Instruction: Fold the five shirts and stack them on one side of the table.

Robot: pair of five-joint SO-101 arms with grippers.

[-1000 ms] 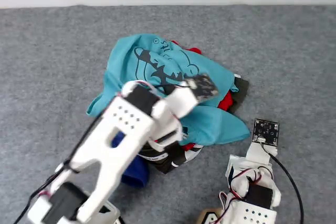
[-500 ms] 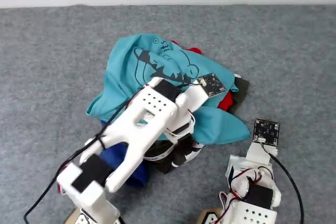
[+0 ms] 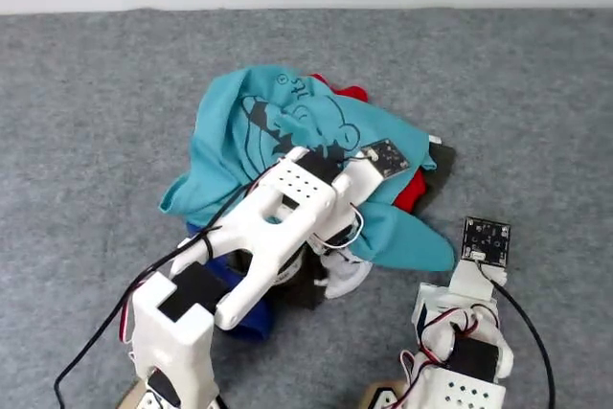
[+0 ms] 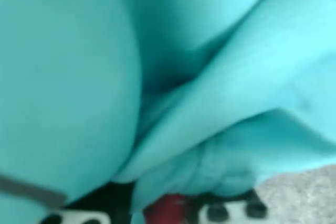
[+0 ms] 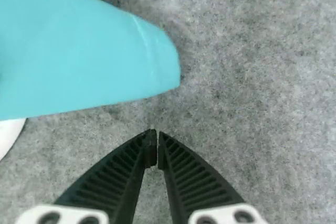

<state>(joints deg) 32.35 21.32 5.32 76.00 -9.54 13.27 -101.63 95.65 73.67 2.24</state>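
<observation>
The right gripper (image 5: 154, 135) hangs over the grey surface (image 5: 252, 66), its fingers closed tip to tip on nothing. The teal shirt (image 5: 79, 61) tops the heap of shirts (image 3: 412, 189). Its corner lies just beyond the fingertips, not touching them. The left arm (image 3: 278, 217) is pressed into the teal cloth.

We note a grey, felt-like table surface (image 3: 536, 112) spanning the scene. One crumpled heap of shirts sits on it about mid-table. Topmost is a teal cotton shirt with dark print (image 3: 249, 131); its sleeve tip lies flat on the grey at the near right. A dark blue shirt (image 3: 257, 321) rests on the surface at the heap's near left and a white garment (image 3: 345, 275) at its near edge. Black cloth (image 3: 439, 158) lies at the right, with red cloth (image 3: 410, 191) just inside it.
</observation>
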